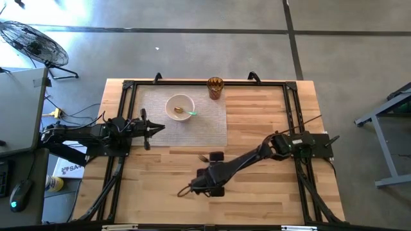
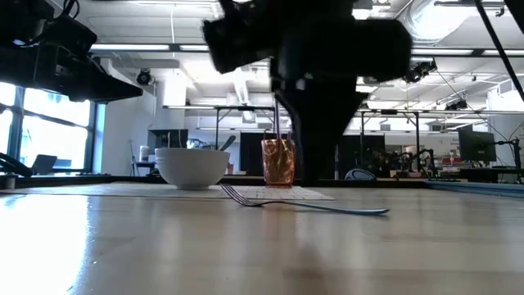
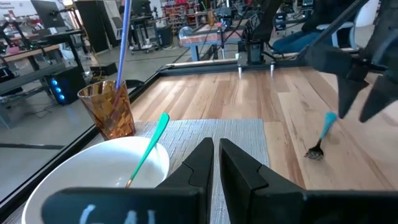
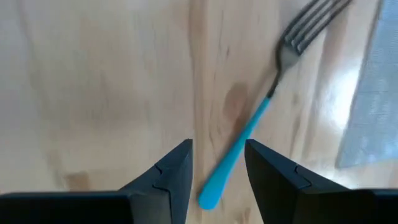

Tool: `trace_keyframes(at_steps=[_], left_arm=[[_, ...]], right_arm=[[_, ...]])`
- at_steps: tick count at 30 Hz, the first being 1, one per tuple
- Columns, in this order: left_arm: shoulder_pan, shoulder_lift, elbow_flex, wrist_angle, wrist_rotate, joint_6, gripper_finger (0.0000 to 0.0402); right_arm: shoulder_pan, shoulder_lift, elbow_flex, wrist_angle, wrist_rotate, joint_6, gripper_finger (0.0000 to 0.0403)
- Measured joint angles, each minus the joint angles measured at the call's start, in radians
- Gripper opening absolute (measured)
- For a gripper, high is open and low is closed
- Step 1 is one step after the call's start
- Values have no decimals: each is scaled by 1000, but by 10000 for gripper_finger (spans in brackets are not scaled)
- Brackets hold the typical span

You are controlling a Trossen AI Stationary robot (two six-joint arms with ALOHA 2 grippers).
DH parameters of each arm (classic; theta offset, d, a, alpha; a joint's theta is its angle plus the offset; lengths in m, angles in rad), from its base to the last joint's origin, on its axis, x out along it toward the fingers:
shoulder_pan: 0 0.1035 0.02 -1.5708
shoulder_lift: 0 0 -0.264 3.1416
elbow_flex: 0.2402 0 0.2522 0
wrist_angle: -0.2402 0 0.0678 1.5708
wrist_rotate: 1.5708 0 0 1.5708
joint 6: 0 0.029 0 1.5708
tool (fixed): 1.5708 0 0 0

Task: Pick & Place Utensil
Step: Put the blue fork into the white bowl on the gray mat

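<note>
A fork [image 4: 249,130] with a blue handle lies flat on the wooden table; it also shows in the low view, fork [image 2: 303,205], and in the left wrist view, fork [image 3: 322,135]. My right gripper [image 4: 217,165] hangs above it, open, fingers pointing down on either side of the handle's free end without touching; seen from above it is my right gripper [image 1: 212,162]. My left gripper [image 3: 216,163] is shut and hovers over the grey mat beside the white bowl [image 1: 180,107]. A teal-handled utensil [image 3: 146,152] leans in the bowl.
An amber cup [image 1: 215,87] with a straw stands at the mat's [image 1: 209,125] far right corner. A black frame [image 1: 128,86] runs around the work area. Bare wood lies near and right of the fork.
</note>
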Motion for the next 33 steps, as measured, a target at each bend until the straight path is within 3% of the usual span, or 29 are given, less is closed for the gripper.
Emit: trace_keyframes(at_steps=[7,16,18,22,27,33], left_arm=[[0,0,0,0,0,0,24],[0,0,0,1,0,0,24],[0,0,0,0,0,0,24],[0,1,0,1,0,0,24],[0,1,0,0,1,0,24],[0,1,0,0,0,0,24]], right_arm=[[81,2,0,-7,145,46,139],[89,1,1,-261,338,191,139],[89,-19,-25,-240,362,189,139],[84,-116,-161,-234,371,237,139],[83,-320,-455,-172,375,408,139],[84,-588,-857,416,329,425,139]])
